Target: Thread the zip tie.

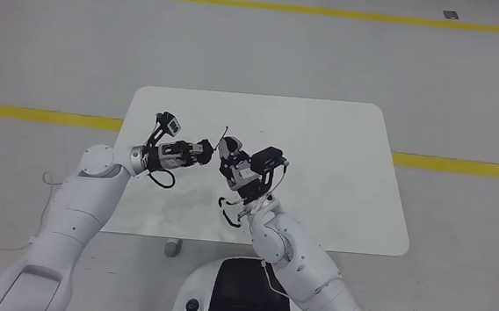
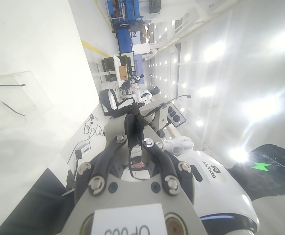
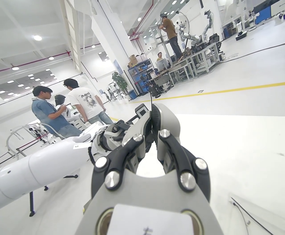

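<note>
Right gripper (image 3: pixel 152 114): grey fingers with ribbed black pads, black links and round metal pins; clamped on the zip tie (image 3: pixel 151 98), raised over the left half of the table (image 1: pixel 337 162)
Left gripper (image 2: pixel 133 126): same build, fingers pressed together on a thin black strand of the zip tie that trails back toward its palm; also over the table's left half, tip just beside the right gripper
Zip tie: one thin black plastic strip, standing up out of the right pads, above the table
Spare ties (image 2: pixel 13 85): two thin black strips, lying apart on a clear sheet (image 2: pixel 33 89) on the table
Table: one, white, smooth, rounded corners
Floor (image 1: pixel 239 58): pale grey and glossy, with two yellow lines (image 1: pixel 261 6), one well beyond the table, one running behind it
Room: large bright hall, white ceiling lamps (image 3: pixel 37 37), blue racks (image 2: pixel 124 40)
</note>
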{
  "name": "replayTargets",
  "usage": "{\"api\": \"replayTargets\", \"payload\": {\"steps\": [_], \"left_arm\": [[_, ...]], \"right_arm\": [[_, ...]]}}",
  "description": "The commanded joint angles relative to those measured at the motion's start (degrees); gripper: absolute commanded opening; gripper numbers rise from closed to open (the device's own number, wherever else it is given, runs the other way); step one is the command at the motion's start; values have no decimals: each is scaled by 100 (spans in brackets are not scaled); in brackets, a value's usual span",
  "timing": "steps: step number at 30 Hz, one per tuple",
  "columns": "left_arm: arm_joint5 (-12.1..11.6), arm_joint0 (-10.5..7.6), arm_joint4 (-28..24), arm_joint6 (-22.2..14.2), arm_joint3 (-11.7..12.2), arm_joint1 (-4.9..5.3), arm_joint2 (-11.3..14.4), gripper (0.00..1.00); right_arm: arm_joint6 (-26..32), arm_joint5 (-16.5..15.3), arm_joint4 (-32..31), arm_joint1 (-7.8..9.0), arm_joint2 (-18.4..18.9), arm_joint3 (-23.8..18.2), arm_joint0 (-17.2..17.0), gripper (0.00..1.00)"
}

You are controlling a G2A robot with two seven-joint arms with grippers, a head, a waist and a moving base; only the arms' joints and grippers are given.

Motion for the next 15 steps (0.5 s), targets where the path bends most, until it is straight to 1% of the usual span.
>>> {"api": "replayTargets", "payload": {"steps": [1, 15], "left_arm": [[0, 0, 0, 0, 0, 0, 0, 0], [0, 0, 0, 0, 0, 0, 0, 0]], "right_arm": [[9, 7, -7, -3, -1, 4, 2, 0], [-40, 38, -54, -21, 9, 38, 12, 0]]}}
